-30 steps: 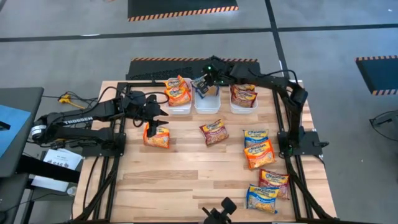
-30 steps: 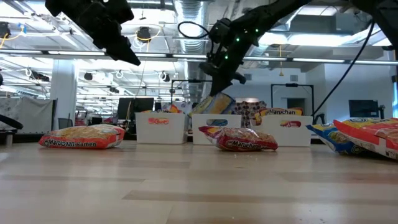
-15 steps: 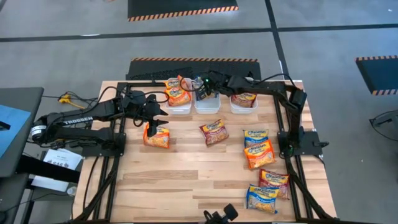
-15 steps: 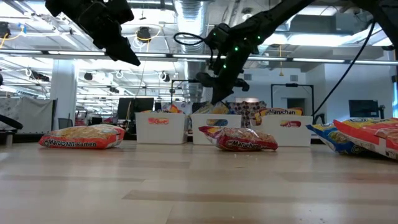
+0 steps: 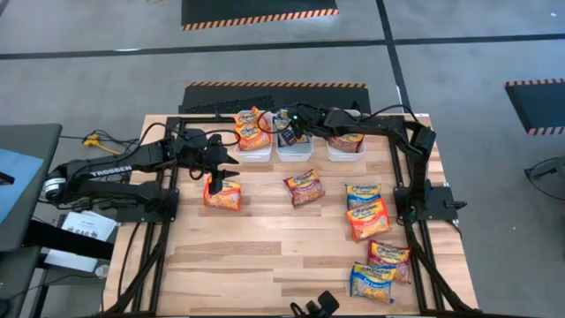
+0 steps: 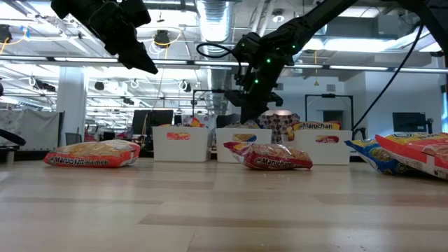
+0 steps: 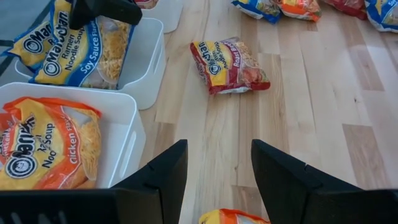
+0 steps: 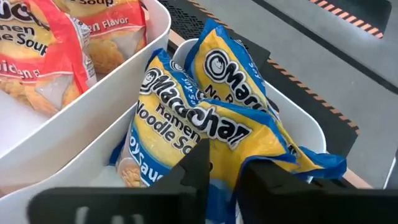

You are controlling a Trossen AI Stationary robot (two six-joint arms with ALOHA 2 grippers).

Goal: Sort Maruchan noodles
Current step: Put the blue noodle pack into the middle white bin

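Left gripper hangs with its 2 fingers released and well apart, holding nothing. An orange packet lies on the table directly beneath them; the left wrist view catches only its top edge between the fingertips. Ahead of the fingers a dark red packet lies flat on bare wood, with nothing in the way. To one side of them stand 2 white tubs: the nearer tub holds orange chicken packets, the next tub blue soy sauce packets. The right gripper sits over that tub against the topmost blue packet; whether it grasps it cannot be told. The high view shows the third tub of red packets and 4 unsorted packets far off beside the right arm's base.
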